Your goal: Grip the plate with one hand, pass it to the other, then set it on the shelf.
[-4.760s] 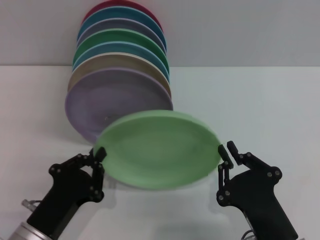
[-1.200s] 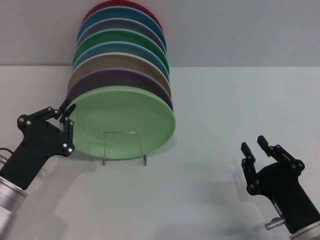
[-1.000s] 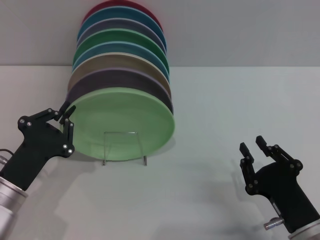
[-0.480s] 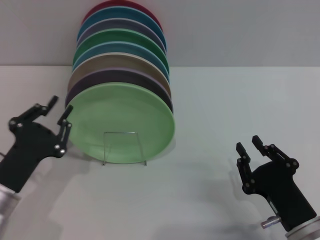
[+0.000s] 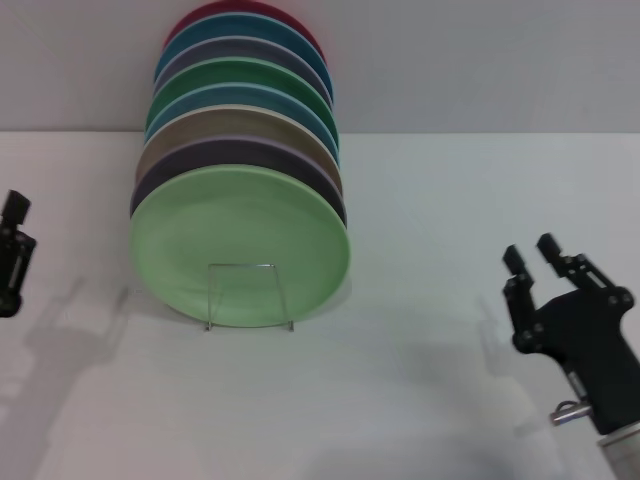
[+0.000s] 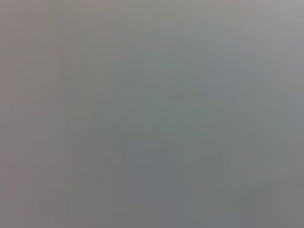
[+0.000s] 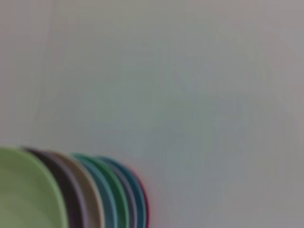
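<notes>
The plate (image 5: 240,248) stands upright on the shelf (image 5: 248,296), leaning against the row of plates (image 5: 240,100) behind it. The right gripper (image 5: 533,262), fingers spread and empty, hangs well apart from the plate; the left gripper (image 5: 12,252) is also far from it, and I cannot tell how its fingers stand.

the plate (image 7: 26,190) fronts a row of coloured plates (image 7: 104,194).

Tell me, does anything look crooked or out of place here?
Nothing stands out. The light mint-green plate stands upright in the silvery wire stand, fronting the row of coloured plates, with both grippers well clear.
</notes>
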